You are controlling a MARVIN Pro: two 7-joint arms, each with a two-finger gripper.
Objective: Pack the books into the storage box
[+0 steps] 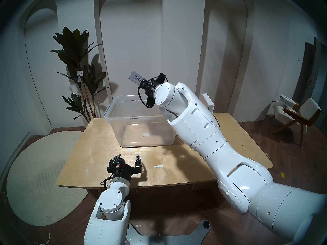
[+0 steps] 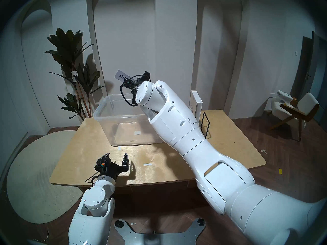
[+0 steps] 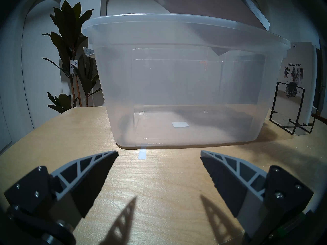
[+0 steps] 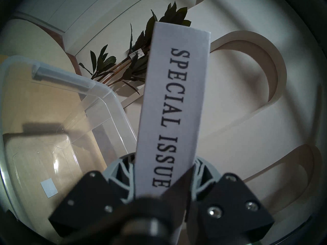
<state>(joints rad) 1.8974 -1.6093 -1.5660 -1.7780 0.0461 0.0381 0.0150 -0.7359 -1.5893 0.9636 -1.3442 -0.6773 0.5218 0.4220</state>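
- While the right gripper [image 4: 163, 179] clamps the white book [image 4: 175, 101] by its spine end above the storage box [image 1: 123, 115], we note the left gripper [image 1: 127, 158] gaping, empty.
- We judge the long overhang may swing and catch the rim.

Right arm [image 1: 203, 126] stretches up and forward, its gripper [image 4: 163, 170] clamped tight on the white book [image 4: 174, 101] above the box [image 1: 113, 113]. Left gripper [image 1: 127, 158] hovers low just short of the box, fingers [image 3: 92, 170] spread wide (nothing between them).
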